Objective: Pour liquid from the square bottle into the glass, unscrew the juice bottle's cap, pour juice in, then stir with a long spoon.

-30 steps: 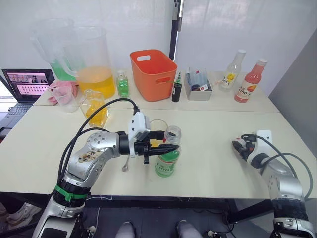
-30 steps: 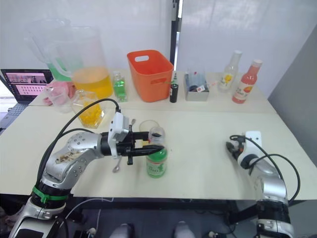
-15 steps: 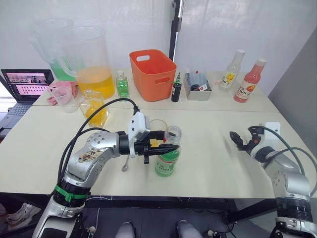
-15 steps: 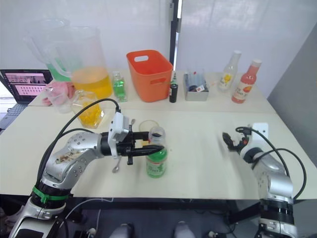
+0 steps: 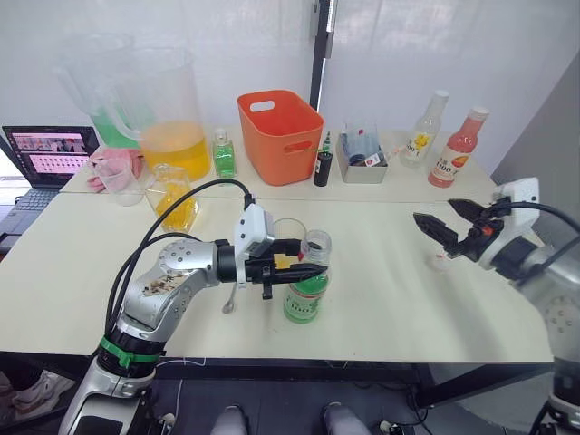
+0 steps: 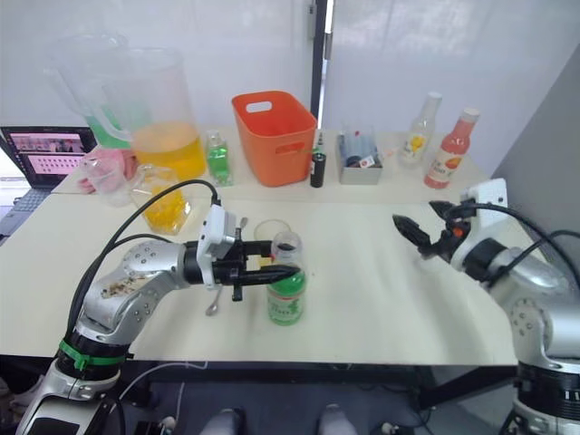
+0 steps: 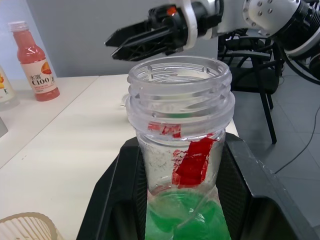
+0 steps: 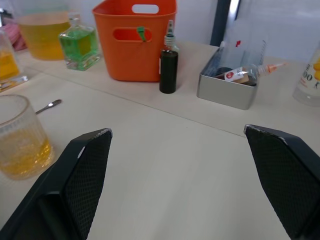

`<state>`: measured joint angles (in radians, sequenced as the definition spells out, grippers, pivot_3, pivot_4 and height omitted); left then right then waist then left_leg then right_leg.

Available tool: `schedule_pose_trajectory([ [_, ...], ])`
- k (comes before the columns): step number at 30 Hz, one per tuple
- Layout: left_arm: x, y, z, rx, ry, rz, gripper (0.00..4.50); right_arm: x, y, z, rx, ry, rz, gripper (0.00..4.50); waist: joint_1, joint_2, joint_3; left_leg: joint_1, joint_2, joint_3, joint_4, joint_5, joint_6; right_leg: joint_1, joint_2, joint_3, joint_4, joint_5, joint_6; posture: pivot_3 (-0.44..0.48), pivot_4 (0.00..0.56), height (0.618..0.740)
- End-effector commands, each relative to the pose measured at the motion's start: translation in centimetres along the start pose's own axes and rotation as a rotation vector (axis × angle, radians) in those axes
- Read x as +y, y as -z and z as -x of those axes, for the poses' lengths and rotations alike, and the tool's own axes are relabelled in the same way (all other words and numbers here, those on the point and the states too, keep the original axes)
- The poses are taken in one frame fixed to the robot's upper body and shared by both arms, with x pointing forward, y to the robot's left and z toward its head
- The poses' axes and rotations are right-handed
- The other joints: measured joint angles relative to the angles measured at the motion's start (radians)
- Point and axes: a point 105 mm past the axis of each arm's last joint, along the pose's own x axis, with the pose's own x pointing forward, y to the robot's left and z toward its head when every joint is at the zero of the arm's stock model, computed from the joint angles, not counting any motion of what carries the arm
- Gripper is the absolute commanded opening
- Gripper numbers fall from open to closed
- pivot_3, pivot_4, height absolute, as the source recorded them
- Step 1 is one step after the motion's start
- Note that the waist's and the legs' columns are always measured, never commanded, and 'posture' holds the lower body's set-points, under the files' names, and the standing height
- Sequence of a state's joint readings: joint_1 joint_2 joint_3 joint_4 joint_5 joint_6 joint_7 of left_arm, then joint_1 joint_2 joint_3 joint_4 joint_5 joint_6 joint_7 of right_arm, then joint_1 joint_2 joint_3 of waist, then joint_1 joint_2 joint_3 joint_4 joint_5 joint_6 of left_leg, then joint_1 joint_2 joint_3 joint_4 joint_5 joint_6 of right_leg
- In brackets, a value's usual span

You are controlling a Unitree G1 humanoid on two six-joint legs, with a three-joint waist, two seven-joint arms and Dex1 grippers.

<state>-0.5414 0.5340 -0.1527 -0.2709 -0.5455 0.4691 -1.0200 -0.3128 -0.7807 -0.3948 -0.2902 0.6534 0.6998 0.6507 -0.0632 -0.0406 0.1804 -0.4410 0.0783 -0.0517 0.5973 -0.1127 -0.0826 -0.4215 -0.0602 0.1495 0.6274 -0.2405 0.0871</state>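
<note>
Within the last second the right gripper [image 5: 450, 223] has been lifted off the table [image 5: 381, 299] and swung inward, fingers spread, nothing held. The juice bottle [image 5: 308, 281] is clamped at the neck by the left gripper [image 5: 304, 268] beside the glass [image 8: 20, 140] — cap already off, so pouring is judged next. Cream tabletop; white wall behind.

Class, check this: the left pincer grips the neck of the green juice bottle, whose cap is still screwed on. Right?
Not quite. The left pincer does grip the clear plastic bottle of green juice at its neck, but the cap is already off: the left wrist view shows its open threaded mouth.
</note>
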Motion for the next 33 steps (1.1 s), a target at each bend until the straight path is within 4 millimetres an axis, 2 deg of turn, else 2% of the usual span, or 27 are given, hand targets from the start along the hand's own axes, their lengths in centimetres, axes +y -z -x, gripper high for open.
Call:
schedule_pose_trajectory([
  [1, -0.2, -0.4, 0.7, 0.009, -0.007, 0.016, 1.45, 2.1, -3.1, 1.8, -0.037, -0.171, 0.103, 4.48, -0.001, 0.0, 0.0, 0.0, 0.0, 0.0, 0.0, 0.0, 0.0, 0.0, 0.0, 0.0, 0.0, 0.0, 0.0, 0.0, 0.15, 0.74],
  [7, -0.5, -2.1, 1.8, -0.019, -0.015, 0.024, 1.45, 4.4, -4.9, 2.8, -0.023, -0.353, 0.12, 4.48, -0.013, 0.0, 0.0, 0.0, 0.0, 0.0, -0.001, 0.0, 0.0, -0.002, 0.0, 0.0, 0.0, 0.0, 0.0, 0.0, 0.15, 0.74],
  [14, -0.8, -3.9, 3.6, -0.037, -0.028, 0.048, 1.45, 6.5, -5.2, 1.8, -0.036, -0.477, 0.099, 4.48, -0.007, -0.001, 0.001, -0.001, 0.0, 0.0, -0.001, 0.0, 0.0, -0.002, 0.0, 0.0, -0.001, 0.0, 0.0, 0.0, 0.15, 0.74],
  [17, -0.8, -5.2, 5.4, -0.01, -0.048, 0.04, 1.45, 7.1, -5.3, 0.9, -0.066, -0.518, 0.089, 4.48, -0.009, -0.002, 0.002, -0.001, 0.0, 0.0, -0.001, 0.0, 0.0, -0.003, 0.0, 0.0, -0.001, 0.0, 0.0, 0.0, 0.15, 0.74],
  [21, -0.4, -5.3, 8.1, 0.07, -0.103, 0.031, 1.45, 7.7, -5.3, 0.2, -0.085, -0.551, 0.082, 4.48, -0.009, -0.002, 0.002, -0.001, 0.0, 0.0, -0.003, 0.0, 0.0, -0.004, 0.0, 0.0, -0.001, 0.0, 0.0, 0.0, 0.15, 0.74],
  [23, 0.2, -5.6, 10.5, 0.084, -0.156, 0.068, 1.45, 8.0, -5.2, -0.1, -0.09, -0.576, 0.062, 4.48, -0.01, -0.002, 0.002, -0.001, 0.0, 0.001, -0.004, 0.0, 0.0, -0.004, 0.0, 0.0, -0.002, -0.001, -0.001, 0.0, 0.15, 0.74],
  [25, 1.6, -5.9, 12.1, 0.108, -0.248, 0.048, 1.45, 8.2, -5.1, -0.5, -0.099, -0.586, 0.057, 4.48, -0.009, -0.002, 0.002, -0.002, 0.0, 0.001, -0.005, 0.0, 0.0, -0.006, 0.0, 0.0, -0.001, -0.001, -0.001, 0.0, 0.15, 0.74],
  [28, 3.2, -6.3, 12.8, 0.139, -0.316, -0.017, 1.45, 8.7, -5.3, -1.0, -0.137, -0.604, 0.029, 4.48, -0.001, -0.003, 0.003, -0.002, 0.0, 0.001, -0.005, 0.0, 0.0, -0.006, 0.0, -0.001, -0.002, -0.001, -0.001, 0.0, 0.15, 0.74],
  [33, 6.1, -7.7, 12.6, 0.089, -0.396, -0.124, 1.45, 9.5, -5.0, -1.5, -0.144, -0.613, 0.017, 4.48, 0.005, -0.003, 0.003, -0.005, 0.0, 0.0, -0.005, -0.003, -0.004, -0.006, 0.0, -0.001, -0.002, -0.001, -0.001, 0.0, 0.15, 0.74],
])
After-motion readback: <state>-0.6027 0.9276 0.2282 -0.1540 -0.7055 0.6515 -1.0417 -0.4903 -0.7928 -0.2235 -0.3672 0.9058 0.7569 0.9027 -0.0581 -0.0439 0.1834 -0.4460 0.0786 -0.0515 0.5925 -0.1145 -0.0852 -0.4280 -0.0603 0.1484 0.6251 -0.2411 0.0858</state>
